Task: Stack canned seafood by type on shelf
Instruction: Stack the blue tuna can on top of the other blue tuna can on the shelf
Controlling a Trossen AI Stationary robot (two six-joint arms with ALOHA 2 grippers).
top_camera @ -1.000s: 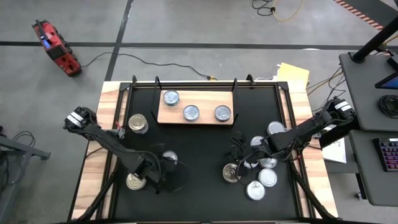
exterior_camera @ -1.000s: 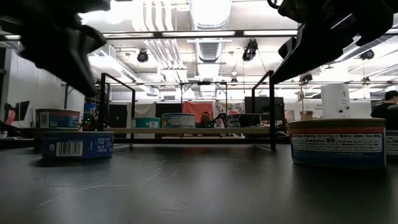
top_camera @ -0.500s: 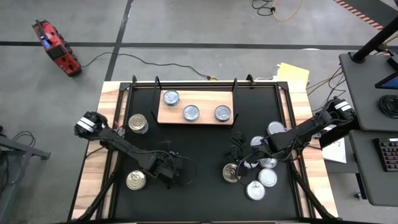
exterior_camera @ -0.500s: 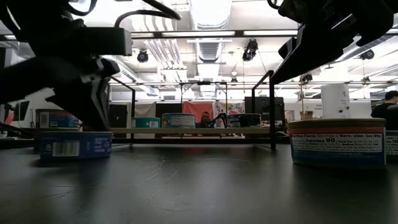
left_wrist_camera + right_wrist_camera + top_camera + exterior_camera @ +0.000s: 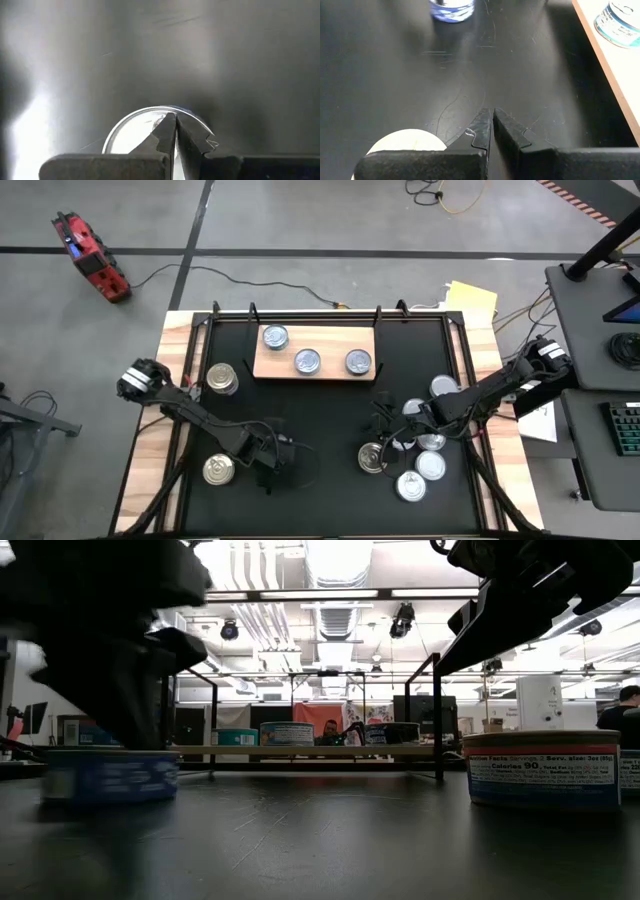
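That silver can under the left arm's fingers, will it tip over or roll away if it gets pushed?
Probably not. The silver can is short, wide and sitting flat on its base, so it should slide rather than tip or roll. Its shiny metal top looks slippery, so the shut left gripper might skid off it.

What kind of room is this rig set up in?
Probably a robotics lab or workshop: exposed ceiling ducts and strip lights overhead, a bare grey floor with loose cables, and a desk with a keyboard beside the table.
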